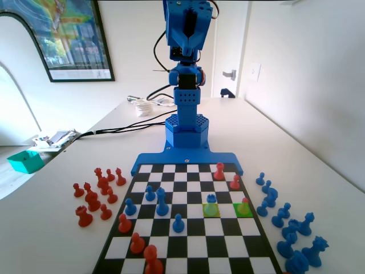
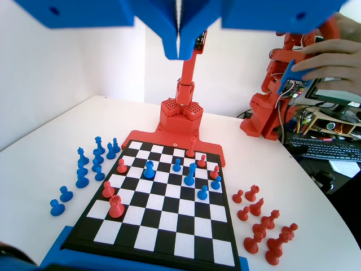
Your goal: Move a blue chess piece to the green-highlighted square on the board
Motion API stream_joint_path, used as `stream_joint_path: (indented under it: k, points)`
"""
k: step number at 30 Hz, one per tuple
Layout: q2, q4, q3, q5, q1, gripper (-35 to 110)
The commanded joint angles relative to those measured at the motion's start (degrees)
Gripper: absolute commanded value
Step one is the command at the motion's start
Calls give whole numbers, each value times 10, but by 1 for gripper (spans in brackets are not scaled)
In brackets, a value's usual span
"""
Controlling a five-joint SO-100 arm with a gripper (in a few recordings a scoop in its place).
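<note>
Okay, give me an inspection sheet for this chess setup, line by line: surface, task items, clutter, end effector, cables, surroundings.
Surface: white table carrying the board, chequered with a black frame.
Task items: blue chess piece stands on the paler yellow-green square; the green-highlighted square holds a red piece.
Clutter: captured red pieces at the left of the fixed view, blue pieces at the right; teal tray at the table's left edge.
End effector: end effector raised high above the board, jaws closed, holding nothing.
Cables: black cables run behind the arm base.
Surroundings: framed poster, white walls.
</note>
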Motion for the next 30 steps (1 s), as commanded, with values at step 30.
stream_joint_path:
  k: [30]
  points:
    - [2,-9,4,-4,4,21]
